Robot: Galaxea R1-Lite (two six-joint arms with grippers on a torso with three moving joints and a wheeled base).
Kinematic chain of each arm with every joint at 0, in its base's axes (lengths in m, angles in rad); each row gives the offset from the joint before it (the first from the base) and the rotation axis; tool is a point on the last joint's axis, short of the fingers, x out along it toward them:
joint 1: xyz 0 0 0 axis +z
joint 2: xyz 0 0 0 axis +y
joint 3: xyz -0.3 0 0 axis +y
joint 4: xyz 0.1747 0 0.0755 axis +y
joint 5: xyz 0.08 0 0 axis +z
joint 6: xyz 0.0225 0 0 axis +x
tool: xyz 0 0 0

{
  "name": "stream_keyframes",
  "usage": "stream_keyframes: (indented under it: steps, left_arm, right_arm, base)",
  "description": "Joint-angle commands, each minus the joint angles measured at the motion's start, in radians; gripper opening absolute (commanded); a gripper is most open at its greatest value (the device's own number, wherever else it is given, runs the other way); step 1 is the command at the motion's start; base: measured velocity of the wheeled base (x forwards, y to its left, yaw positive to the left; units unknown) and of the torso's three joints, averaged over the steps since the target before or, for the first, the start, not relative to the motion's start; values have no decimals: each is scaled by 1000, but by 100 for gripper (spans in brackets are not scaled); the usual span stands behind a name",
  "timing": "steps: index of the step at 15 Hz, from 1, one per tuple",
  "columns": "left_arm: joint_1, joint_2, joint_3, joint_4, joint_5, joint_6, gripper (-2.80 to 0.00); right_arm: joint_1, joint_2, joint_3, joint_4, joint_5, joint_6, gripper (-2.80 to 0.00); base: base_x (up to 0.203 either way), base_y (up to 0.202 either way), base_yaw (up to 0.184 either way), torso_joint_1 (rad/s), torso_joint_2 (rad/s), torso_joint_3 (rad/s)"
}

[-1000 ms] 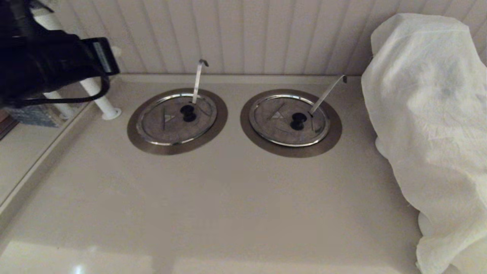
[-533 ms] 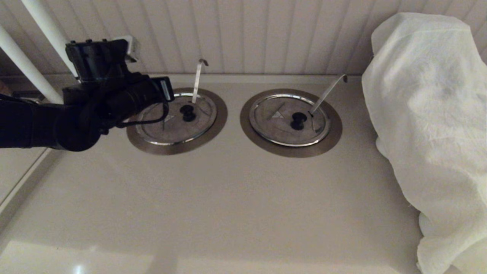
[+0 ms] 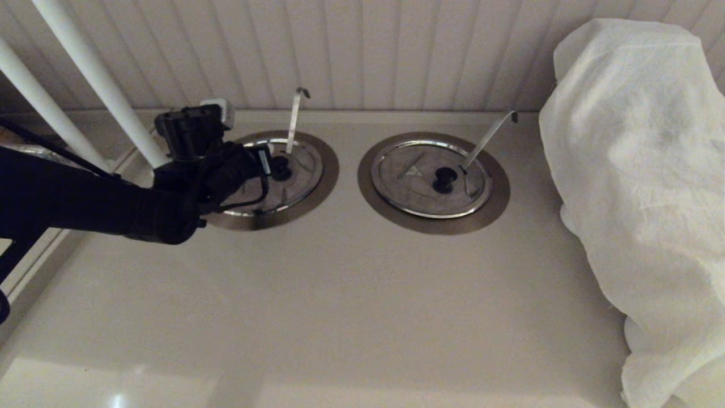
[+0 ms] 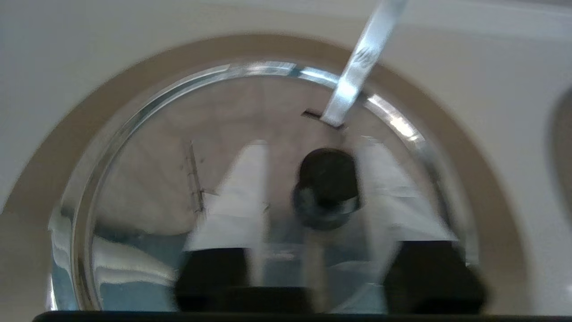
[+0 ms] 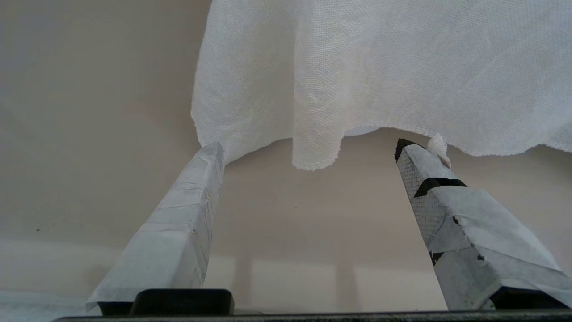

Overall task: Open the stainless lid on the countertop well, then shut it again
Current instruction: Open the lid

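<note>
The stainless lid (image 3: 301, 170) lies seated in the countertop well (image 3: 327, 180), its near-upright ladle handle (image 3: 294, 120) rising through the notch. My left gripper (image 3: 266, 169) hovers over the lid's left part, pointing at the black knob (image 3: 280, 168). In the left wrist view the knob (image 4: 328, 179) sits between the two taped fingers (image 4: 243, 179), which stand apart; the left gripper (image 4: 313, 145) is open and holds nothing. The lid (image 4: 147, 179), ring (image 4: 67, 147) and handle (image 4: 357, 76) fill that view. My right gripper (image 5: 309, 147) is open near the cloth, out of the head view.
The twin lid (image 3: 416, 184) with the far-leaning handle (image 3: 487, 139) sits in its own ring (image 3: 493, 211) to the right. A white cloth (image 3: 640, 170) covers something bulky at the right edge. Two white posts (image 3: 96, 73) rise at the back left; a panelled wall runs behind.
My left arm has swung in from the upper left corner, down and rightward, until the gripper is over the lid by the knob. The lid has stayed seated.
</note>
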Motion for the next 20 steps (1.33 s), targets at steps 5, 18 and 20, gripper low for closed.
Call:
stream_keyframes:
  steps: [5,18,20]
  left_arm:
    - [1,57,12,-70,-1,0,0]
    - [-46,118,15,-130,62,4,0]
    - [-42,126,12,-132,72,17,0]
  right_arm:
    - [0,-2,2,0,1,-1,0]
    - [0,-2,2,0,0,-1,0]
    - [0,-2,2,0,0,-1,0]
  base:
    - [0,0,0,0,0,0]
    - [0,0,0,0,0,0]
    - [0,0,0,0,0,0]
